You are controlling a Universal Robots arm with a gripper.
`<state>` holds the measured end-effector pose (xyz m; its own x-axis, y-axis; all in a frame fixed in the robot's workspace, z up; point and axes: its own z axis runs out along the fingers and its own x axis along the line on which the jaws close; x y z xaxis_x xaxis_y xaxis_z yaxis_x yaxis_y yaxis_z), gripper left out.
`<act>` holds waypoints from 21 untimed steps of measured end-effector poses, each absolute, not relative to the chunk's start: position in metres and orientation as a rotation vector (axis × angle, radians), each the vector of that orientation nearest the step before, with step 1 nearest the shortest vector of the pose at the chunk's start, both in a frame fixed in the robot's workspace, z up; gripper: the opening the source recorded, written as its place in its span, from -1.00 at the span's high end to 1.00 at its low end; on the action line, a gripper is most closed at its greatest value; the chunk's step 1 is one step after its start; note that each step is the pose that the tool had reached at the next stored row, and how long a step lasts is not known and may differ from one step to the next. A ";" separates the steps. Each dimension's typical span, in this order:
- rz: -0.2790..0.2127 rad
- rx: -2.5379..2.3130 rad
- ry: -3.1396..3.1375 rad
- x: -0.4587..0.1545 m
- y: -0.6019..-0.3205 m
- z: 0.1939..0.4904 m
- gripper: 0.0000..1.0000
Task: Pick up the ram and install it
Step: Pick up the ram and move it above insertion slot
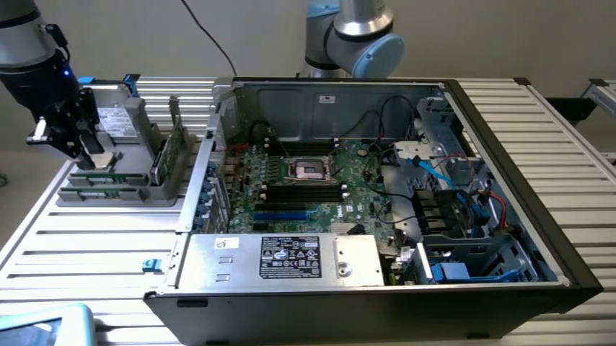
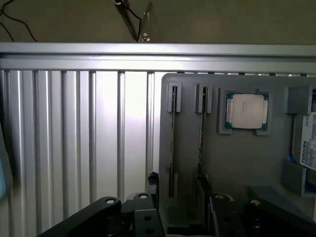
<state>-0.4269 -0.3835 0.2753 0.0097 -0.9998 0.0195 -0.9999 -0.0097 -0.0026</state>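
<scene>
Two ram sticks stand on edge in a grey parts holder; I see them edge-on as thin dark lines, one ram stick and a second stick beside it. My gripper hangs over the holder, open, its dark fingers either side of the first stick and not touching it. In the exterior view the gripper is at the far left, just above the holder and a green ram stick. The motherboard with its black slots lies in the open case.
The holder also carries a CPU, a hard drive and an upright card. The open computer case takes up the exterior view's right, with cables, a power supply box and drive cages. A ribbed aluminium table is underneath.
</scene>
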 end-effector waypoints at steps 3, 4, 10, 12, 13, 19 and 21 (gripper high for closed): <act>0.024 2.220 -2.205 -0.427 -0.384 0.270 0.14; 0.024 2.219 -2.207 -0.427 -0.384 0.268 0.14; 0.023 2.205 -2.220 -0.427 -0.384 0.257 0.14; 0.023 2.203 -2.222 -0.427 -0.384 0.253 0.14; 0.023 2.202 -2.222 -0.427 -0.384 0.252 0.14; 0.023 2.192 -2.232 -0.427 -0.384 0.242 0.14; 0.023 2.190 -2.234 -0.427 -0.384 0.238 0.14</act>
